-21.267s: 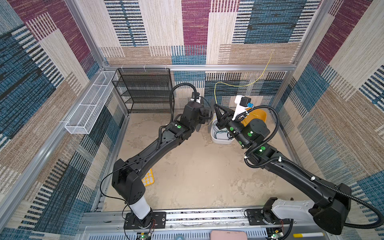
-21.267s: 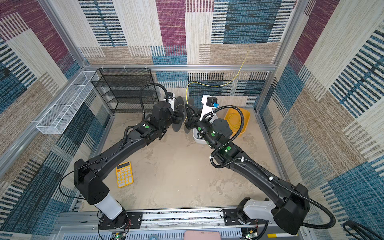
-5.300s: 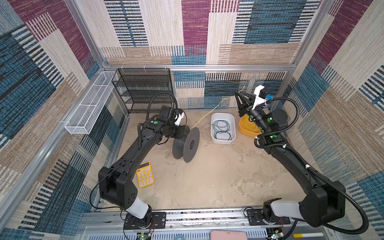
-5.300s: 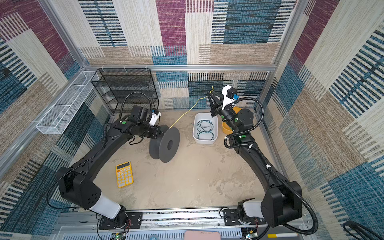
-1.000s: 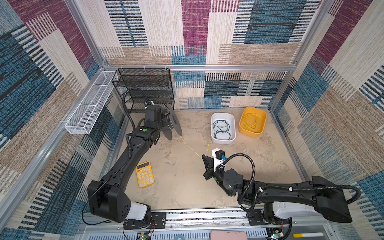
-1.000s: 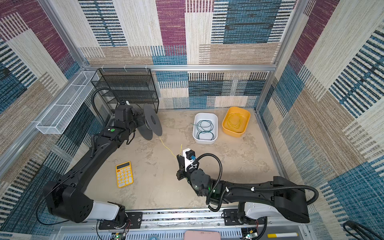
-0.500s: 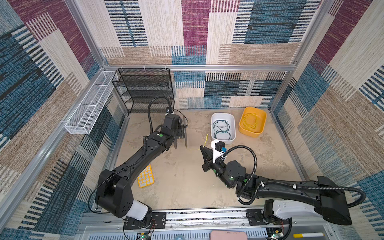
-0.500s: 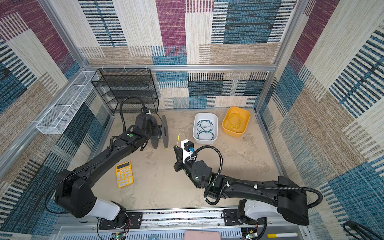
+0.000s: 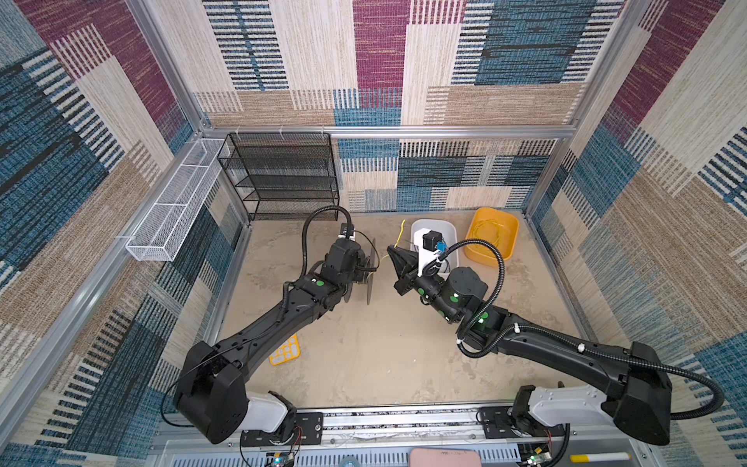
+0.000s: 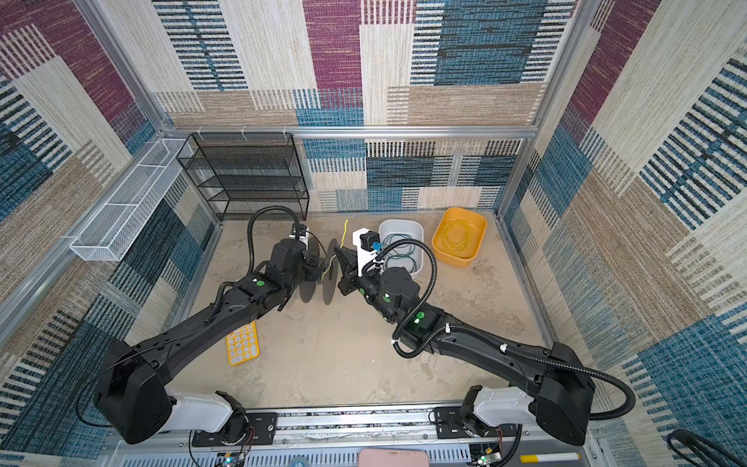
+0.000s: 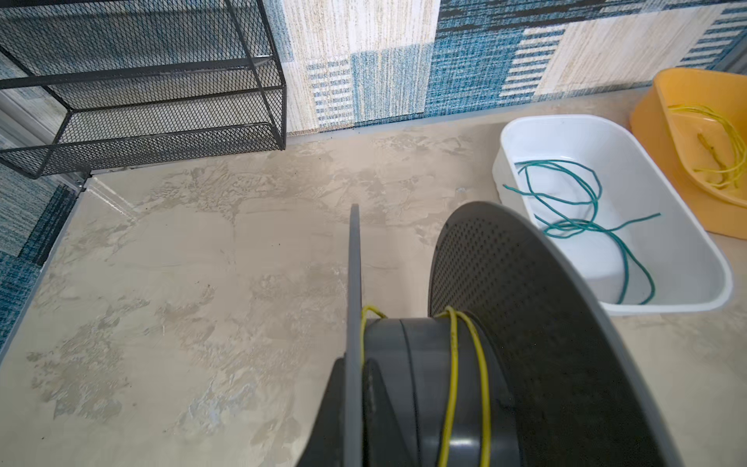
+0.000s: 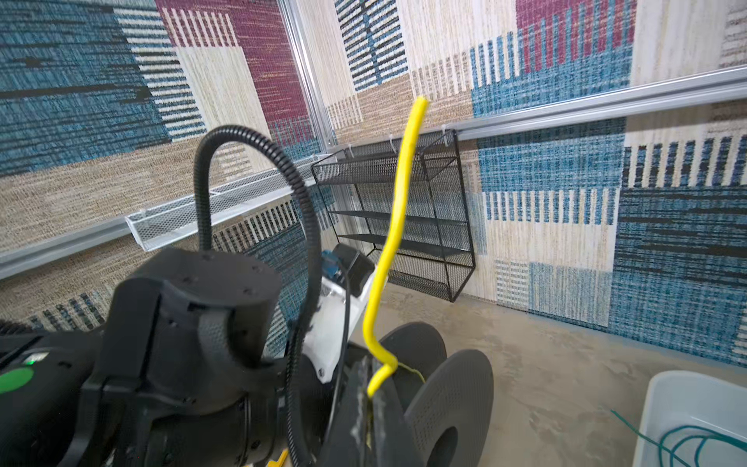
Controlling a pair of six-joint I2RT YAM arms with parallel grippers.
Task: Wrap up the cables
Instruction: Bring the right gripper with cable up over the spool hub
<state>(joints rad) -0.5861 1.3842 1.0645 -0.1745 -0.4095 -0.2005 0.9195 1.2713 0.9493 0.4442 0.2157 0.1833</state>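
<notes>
**Arms close in beside the white tub, slack all taken up**

The yellow cable (image 12: 395,226) now covers only a short run. A couple of turns lie round the hub (image 11: 424,364) of the dark spool (image 11: 525,307), and from there it goes straight into the right gripper (image 12: 372,384). That gripper's jaws are pressed together on the cable close to its end, and the spare tail stands up stiffly above them.

A second ago that stretch was drawn out over the floor (image 11: 202,283). The spool was well away from the white tub (image 11: 545,118), over by the black mesh rack (image 11: 161,137), and the right gripper was lower down, well short of the tub. Both arms have since swung in. Spool and gripper now meet just beside the tub, on its side away from the orange tub (image 11: 650,129), and are almost touching.

The left gripper (image 11: 355,404) is clamped tight on the spool's thin near flange and holds the spool on edge. I can't make out whether its rim touches the floor.

To my eye the loose length is used up and this cable is nearly wound. What remains is tucking the tail down or letting it go without the turns springing off the hub, because the wire looks stiff.

The green cable (image 11: 574,227) lies in loose loops inside the white tub, not on any spool, so that part of the job looks unstarted. More yellow loops (image 11: 715,173) sit in the orange tub, just beside the white one. I cannot tell whether they join the wound cable.
</notes>
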